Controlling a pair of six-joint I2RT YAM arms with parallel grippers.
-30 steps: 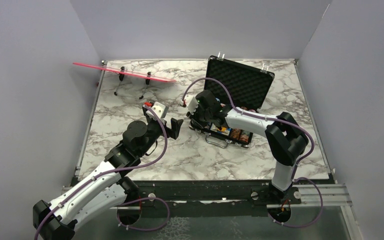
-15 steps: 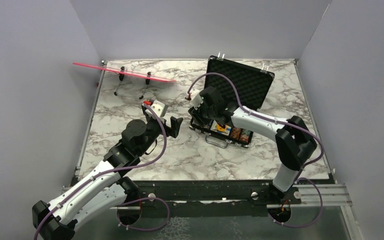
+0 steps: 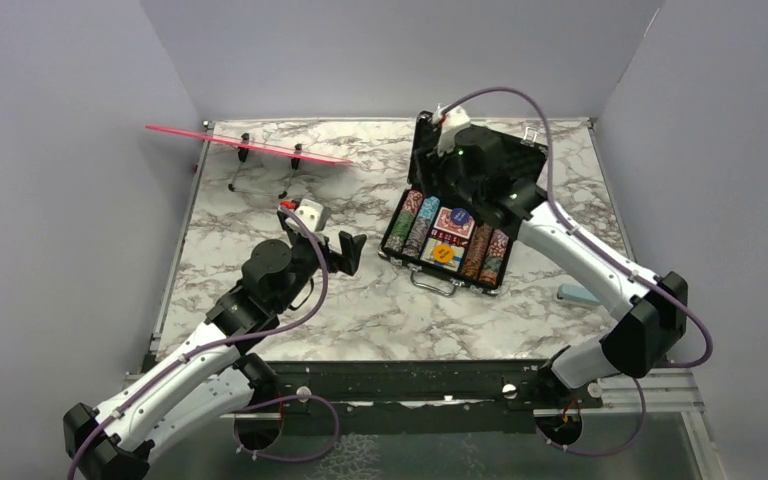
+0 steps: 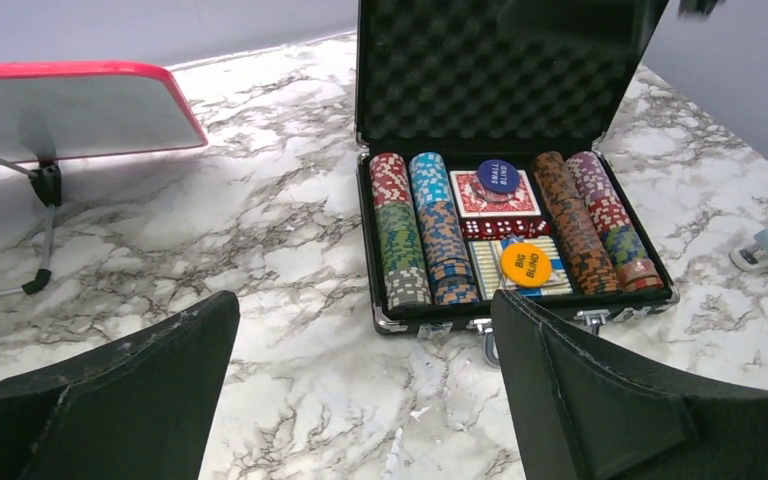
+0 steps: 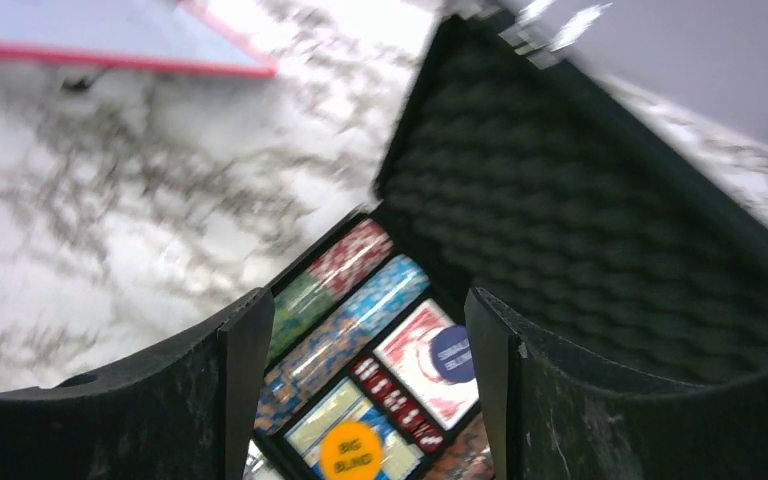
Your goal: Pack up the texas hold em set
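**Two claws spread, case not yet shut**

The right claw (image 5: 365, 300) hovers empty at the raised foam-lined lid (image 4: 500, 70), likely positioned to swing it shut. The left claw (image 4: 365, 310), open wider, faces the filled poker briefcase (image 4: 430, 318) on the tabletop (image 4: 290, 260).

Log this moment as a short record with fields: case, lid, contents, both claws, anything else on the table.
case: black briefcase on the marble table, open
lid: lid raised, foam lining showing
contents: rows of chips, card decks, red dice, blue button, orange button, all inside
left claw: left claw open, empty, left of the case, pointing at it
right claw: right claw open, empty, above the case by the lid
elsewhere: pink-framed white board on wire legs far left; light-blue block right of the case
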